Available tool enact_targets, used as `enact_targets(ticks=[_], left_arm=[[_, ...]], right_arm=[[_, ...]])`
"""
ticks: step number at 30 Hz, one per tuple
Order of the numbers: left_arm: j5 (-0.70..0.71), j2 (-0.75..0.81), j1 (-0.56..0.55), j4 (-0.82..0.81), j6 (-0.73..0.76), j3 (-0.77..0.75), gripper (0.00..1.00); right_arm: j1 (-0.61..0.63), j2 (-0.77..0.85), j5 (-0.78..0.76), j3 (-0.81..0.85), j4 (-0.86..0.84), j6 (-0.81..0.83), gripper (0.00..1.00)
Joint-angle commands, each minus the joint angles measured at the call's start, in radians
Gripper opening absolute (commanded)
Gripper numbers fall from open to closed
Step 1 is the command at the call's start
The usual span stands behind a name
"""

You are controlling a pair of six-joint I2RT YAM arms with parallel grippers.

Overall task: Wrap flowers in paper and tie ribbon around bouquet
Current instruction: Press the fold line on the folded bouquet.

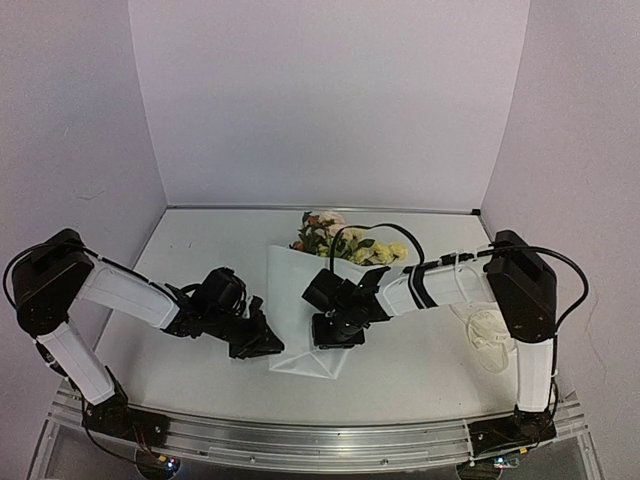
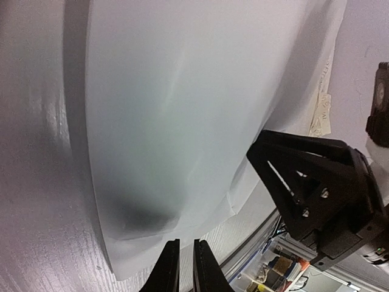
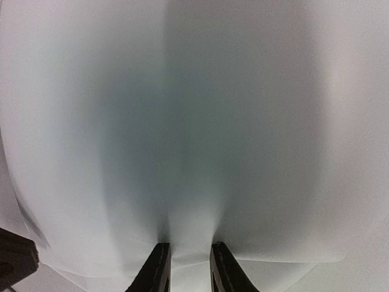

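— Nearest first: where's the left tool [image 2: 186, 243]?
— Low on the table [image 1: 200, 250], at the 8 o'clock edge of the paper [image 1: 292, 290], near its narrow end. Its fingers [image 2: 167, 267] are clenched down to a thin slit. The sheet's border runs just past the tips, and I cannot tell whether it is nipped between them
— And the right tool [image 3: 189, 245]?
— On top of the paper, toward the sheet's 5 o'clock, reaching in from the 3 o'clock side. Its fingers [image 3: 155, 271] stand partway apart with a ridge of paper pinched up between them and creases running out from both tips. It is grasping the paper
— The ribbon [image 1: 490, 340]?
— A loose cream heap at 3 o'clock on the table, just beside the right arm, well apart from the paper
— How does the paper lie?
— Mid-table, folded over into a cone-like wedge, narrow end at 6 o'clock, wide mouth toward 12
— The flowers [image 1: 345, 240]?
— Farthest off, at the 12 to 1 o'clock end of the paper. Yellow, pink and orange blooms with green leaves stick out of the mouth, and the stems are hidden under the sheet
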State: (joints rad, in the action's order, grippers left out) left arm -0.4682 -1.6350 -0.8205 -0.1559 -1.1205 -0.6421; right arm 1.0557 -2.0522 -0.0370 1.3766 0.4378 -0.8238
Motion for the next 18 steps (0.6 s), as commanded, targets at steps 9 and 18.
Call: enact_targets(ticks=[9, 18], left_arm=[[-0.104, -0.096, 0.184, -0.156, 0.02, -0.069, 0.11], [-0.129, -0.219, 0.22, -0.296, -0.053, -0.088, 0.13]], right_arm=[[0.003, -0.034, -0.024, 0.004, 0.005, 0.008, 0.25], [0.003, -0.027, -0.014, -0.016, -0.004, 0.011, 0.25]])
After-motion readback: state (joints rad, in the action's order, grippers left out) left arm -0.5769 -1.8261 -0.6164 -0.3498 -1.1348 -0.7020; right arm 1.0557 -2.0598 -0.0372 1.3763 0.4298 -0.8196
